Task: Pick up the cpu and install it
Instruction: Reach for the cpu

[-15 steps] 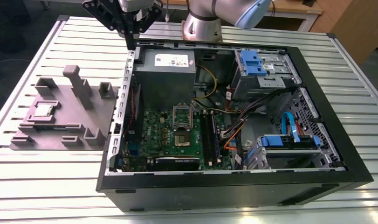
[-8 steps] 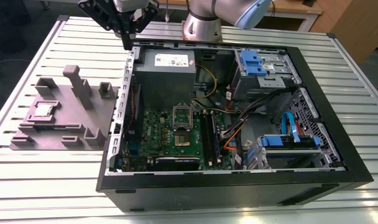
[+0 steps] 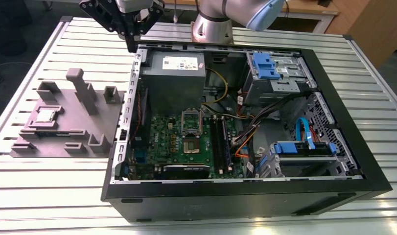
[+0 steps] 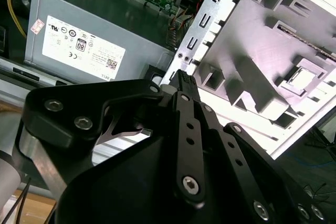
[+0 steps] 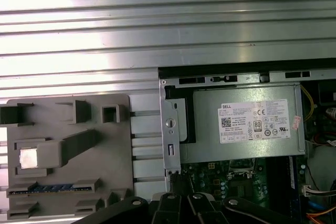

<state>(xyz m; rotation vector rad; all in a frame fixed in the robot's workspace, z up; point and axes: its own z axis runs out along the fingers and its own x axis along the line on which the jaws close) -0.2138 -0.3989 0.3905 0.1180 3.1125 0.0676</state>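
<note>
Over the corner of the open computer case (image 3: 250, 188), up by the grey power supply (image 3: 175, 81), the hand (image 3: 131, 43) hangs above the case wall, and its black fingers come down to a single point: pinched together, nothing between them, touching nothing. Both wrist views back that up, the fingers meeting in a narrow tip (image 4: 182, 80) just above the metal edge of the case, with the power supply's white label close by. The cpu (image 3: 47, 115) sits well away from the hand, lying flat in a square recess of the grey fixture (image 3: 74, 132) on the table (image 3: 55, 186), at the exterior view's left of the case; it shows as a bright square in the first wrist view (image 5: 29, 158) and again in the second wrist view (image 4: 303, 80). Inside the case, the green motherboard (image 3: 165, 142) carries the silver socket frame (image 3: 190, 120), though what lies within the frame is hard to make out. Black linkage hides much of the second wrist view, the picture's edge cuts off most of the hand in the first wrist view, and the arm runs out of the exterior view.
</note>
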